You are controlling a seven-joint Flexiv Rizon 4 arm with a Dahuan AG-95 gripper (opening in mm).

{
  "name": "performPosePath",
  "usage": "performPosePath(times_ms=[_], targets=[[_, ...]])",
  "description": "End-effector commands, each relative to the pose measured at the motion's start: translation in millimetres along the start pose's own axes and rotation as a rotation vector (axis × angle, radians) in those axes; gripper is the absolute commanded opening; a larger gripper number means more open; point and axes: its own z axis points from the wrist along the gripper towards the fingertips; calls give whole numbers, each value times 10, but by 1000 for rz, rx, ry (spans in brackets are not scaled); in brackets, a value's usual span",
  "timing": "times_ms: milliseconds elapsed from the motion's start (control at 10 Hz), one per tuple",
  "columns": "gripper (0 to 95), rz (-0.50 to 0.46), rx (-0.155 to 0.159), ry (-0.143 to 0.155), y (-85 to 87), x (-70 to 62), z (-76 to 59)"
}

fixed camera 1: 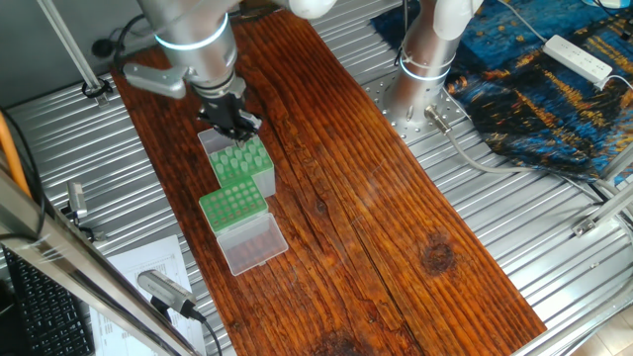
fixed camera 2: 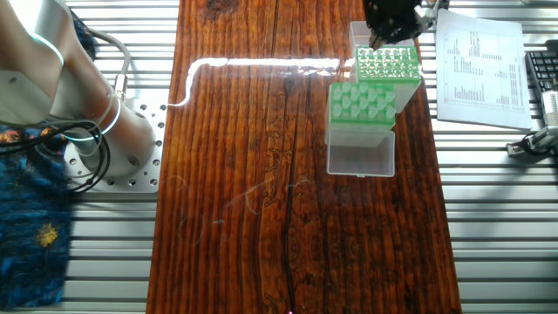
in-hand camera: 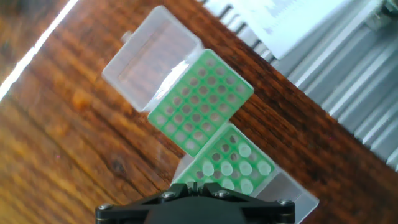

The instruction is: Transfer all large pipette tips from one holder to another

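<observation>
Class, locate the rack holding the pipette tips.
In the hand view, the tip-filled rack sits just under the gripper, corner-to-corner with the empty rack.

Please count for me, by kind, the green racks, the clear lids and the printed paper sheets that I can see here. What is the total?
Green racks: 2
Clear open lids: 2
Printed paper sheet: 1
Total: 5
</observation>
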Motion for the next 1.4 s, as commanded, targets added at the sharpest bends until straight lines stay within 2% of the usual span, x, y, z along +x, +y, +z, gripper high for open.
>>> performPosePath(times_ms=[100, 200, 300, 500, 1400], targets=[[0, 471, -63, -118, -154, 125, 127], [0, 442, -65, -118, -265, 226, 199], [0, 425, -61, -115, -299, 262, 216], [0, 435, -62, -109, -312, 339, 184], [0, 400, -11, -79, -309, 337, 187]])
